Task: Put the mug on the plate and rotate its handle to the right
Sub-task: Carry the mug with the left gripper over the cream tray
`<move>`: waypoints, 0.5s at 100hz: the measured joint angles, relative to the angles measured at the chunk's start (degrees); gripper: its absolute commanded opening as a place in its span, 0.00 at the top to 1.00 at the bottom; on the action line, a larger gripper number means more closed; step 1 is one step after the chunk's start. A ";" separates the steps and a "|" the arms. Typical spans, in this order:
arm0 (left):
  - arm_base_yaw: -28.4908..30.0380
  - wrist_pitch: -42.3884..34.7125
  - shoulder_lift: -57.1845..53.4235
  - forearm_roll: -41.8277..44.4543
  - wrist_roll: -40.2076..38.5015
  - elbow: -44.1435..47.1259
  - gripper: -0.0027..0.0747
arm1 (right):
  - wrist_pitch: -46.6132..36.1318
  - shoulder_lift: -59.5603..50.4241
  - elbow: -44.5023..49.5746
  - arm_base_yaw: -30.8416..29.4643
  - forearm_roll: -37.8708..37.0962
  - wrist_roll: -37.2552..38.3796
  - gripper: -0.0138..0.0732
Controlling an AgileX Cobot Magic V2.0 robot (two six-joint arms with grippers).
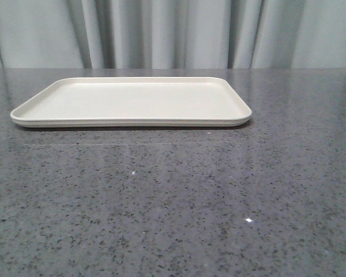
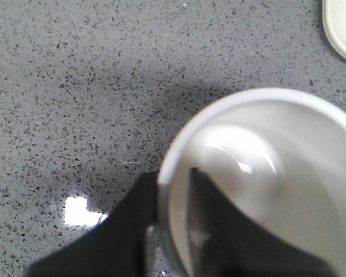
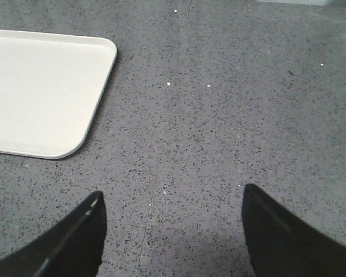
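The cream-white plate (image 1: pixel 132 101) lies flat on the grey speckled table, at the back, left of the middle, of the front view and bare. Its corner shows in the left wrist view (image 2: pixel 341 29) and its end in the right wrist view (image 3: pixel 40 92). The white mug (image 2: pixel 265 173) shows only in the left wrist view, seen from above into its mouth. My left gripper (image 2: pixel 173 184) is shut on the mug's rim wall, one finger outside and one inside. The handle and the smiley face are hidden. My right gripper (image 3: pixel 172 202) is open and empty above bare table beside the plate.
The grey speckled table (image 1: pixel 173 202) runs back to a pale curtain (image 1: pixel 173 32). Neither arm nor the mug shows in the front view. A bright light reflection (image 2: pixel 76 210) lies on the table near the left fingers.
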 measured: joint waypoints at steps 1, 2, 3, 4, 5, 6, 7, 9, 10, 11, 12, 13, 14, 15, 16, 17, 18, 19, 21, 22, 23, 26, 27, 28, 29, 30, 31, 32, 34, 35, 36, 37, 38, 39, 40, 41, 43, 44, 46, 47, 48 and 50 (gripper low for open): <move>0.00 0.00 0.00 0.03 0.00 0.00 0.99 | 0.00 0.00 0.00 0.00 0.00 0.00 0.26; 0.00 0.00 0.00 0.03 0.00 0.00 0.99 | 0.00 0.00 0.00 0.00 0.00 0.00 0.26; 0.00 0.00 0.00 0.03 0.00 0.00 0.99 | 0.00 0.00 0.00 0.00 0.00 0.00 0.26; 0.00 0.00 0.00 0.03 0.00 0.00 0.99 | 0.00 0.00 0.00 0.00 0.00 0.00 0.26; 0.00 0.00 0.00 0.03 0.11 0.00 0.99 | 0.00 0.00 0.00 0.00 0.00 0.00 0.26; 0.00 0.00 0.00 0.03 0.11 0.00 0.99 | 0.00 0.00 0.00 0.00 0.00 0.00 0.26; 0.00 0.00 0.00 0.03 0.11 0.00 0.99 | 0.00 0.00 0.00 0.00 0.00 0.00 0.26; 0.00 0.00 0.00 0.03 0.11 -0.11 0.99 | 0.00 0.00 0.00 0.00 0.00 0.00 0.26; 0.00 0.00 0.00 0.03 0.11 -0.11 0.99 | 0.00 0.00 0.00 0.00 0.00 0.00 0.26; 0.00 0.00 0.00 0.03 0.11 -0.11 0.99 | 0.00 0.00 0.00 0.00 0.00 0.00 0.26; 0.00 0.00 0.00 0.03 0.11 -0.11 0.99 | 0.00 0.00 0.00 0.00 0.00 0.00 0.26; 0.00 0.00 0.00 0.03 0.11 -0.26 0.99 | 0.00 0.00 0.00 0.00 0.00 0.00 0.26; 0.00 0.13 0.00 0.03 0.11 -0.24 0.99 | 0.00 0.00 0.00 0.00 0.00 0.00 0.26; 0.00 0.13 0.00 0.03 0.11 -0.39 0.99 | 0.00 0.00 0.00 0.00 0.00 0.00 0.26; 0.00 0.25 0.00 0.03 0.11 -0.36 0.99 | 0.00 0.00 0.00 0.00 0.00 0.00 0.26; 0.00 0.36 0.00 0.03 0.11 -0.51 0.99 | 0.00 0.00 0.00 0.00 0.00 0.00 0.26; 0.00 0.35 0.00 0.03 0.11 -0.65 0.99 | 0.00 0.00 0.00 0.00 0.00 -0.11 0.26; 0.00 0.54 0.00 0.03 0.11 -0.63 0.99 | 0.11 0.00 0.00 0.00 0.00 -0.11 0.26; 0.00 0.64 0.00 0.03 0.11 -1.04 0.99 | 0.10 0.00 0.00 0.00 0.00 -0.11 0.26; 0.00 0.90 0.00 0.03 0.11 -1.29 0.99 | 0.24 0.00 0.00 0.00 0.00 -0.21 0.26; 0.00 1.00 0.00 0.03 0.21 -1.44 0.99 | 0.22 0.00 0.00 0.00 0.00 -0.22 0.26; 0.00 1.44 0.02 -0.08 0.21 -2.14 0.99 | 0.32 0.00 0.00 0.00 0.00 -0.22 0.26; 0.00 1.63 0.12 -0.08 0.21 -2.53 0.99 | 0.32 0.00 0.00 0.00 0.00 -0.22 0.26; 0.00 1.73 0.12 -0.21 0.21 -2.74 0.99 | 0.32 0.00 0.00 0.00 0.00 -0.22 0.26; 0.00 1.93 0.12 -0.23 0.21 -3.19 0.99 | 0.32 0.00 0.00 0.00 0.00 -0.22 0.26; 0.00 2.03 0.12 -0.39 0.21 -3.43 0.99 | 0.32 0.00 0.00 0.00 0.00 -0.22 0.26; 0.00 2.20 0.12 -0.52 0.21 -3.66 0.99 | 0.32 0.00 0.00 0.00 0.00 -0.22 0.26; 0.00 2.17 0.12 -0.50 0.34 -4.16 0.99 | 0.32 0.00 0.00 0.00 0.00 -0.22 0.26; 0.00 2.45 0.12 -0.93 0.45 -4.95 0.99 | 0.32 0.00 0.00 0.00 0.00 -0.22 0.26; 0.00 2.43 0.12 -1.07 0.62 -5.23 0.99 | 0.32 0.00 0.00 0.00 0.00 -0.22 0.26; 0.00 2.59 0.12 -1.30 0.63 -5.79 0.99 | 0.32 0.00 0.00 0.00 0.00 -0.22 0.26; 0.00 2.59 0.12 -1.45 0.93 -6.08 0.99 | 0.32 0.00 0.00 0.00 0.00 -0.22 0.26; 0.00 2.68 0.12 -1.79 0.93 -6.37 0.99 | 0.35 0.00 0.00 0.00 0.00 -0.22 0.26; 0.00 2.68 0.12 -2.01 1.09 -6.95 0.99 | 0.35 0.00 0.00 0.00 0.00 -0.22 0.26; 0.00 2.86 0.13 -2.40 1.34 -7.24 0.99 | 0.35 0.00 0.00 0.00 0.00 -0.22 0.26; 0.00 2.83 0.29 -2.63 1.45 -7.82 0.99 | 0.35 0.00 0.00 0.00 0.00 -0.22 0.26; 0.00 2.94 0.44 -3.33 1.85 -8.73 0.99 | 0.35 0.00 0.00 0.00 0.00 -0.22 0.26; 0.00 2.91 0.40 -3.58 2.11 -9.02 0.99 | 0.35 0.00 0.00 0.00 0.00 -0.22 0.26; 0.00 2.91 0.74 -4.40 2.27 -9.92 0.99 | 0.35 0.00 0.00 0.00 0.00 -0.22 0.26; 0.00 2.91 0.76 -4.96 2.41 -10.22 0.99 | 0.35 0.00 0.00 0.00 0.00 -0.22 0.26; 0.00 2.91 1.04 -5.24 2.55 -10.81 0.99 | 0.35 0.00 0.00 0.00 0.00 -0.22 0.26; 0.00 2.91 1.41 -6.07 2.72 -11.70 0.99 | 0.35 0.00 0.00 0.00 0.00 -0.22 0.26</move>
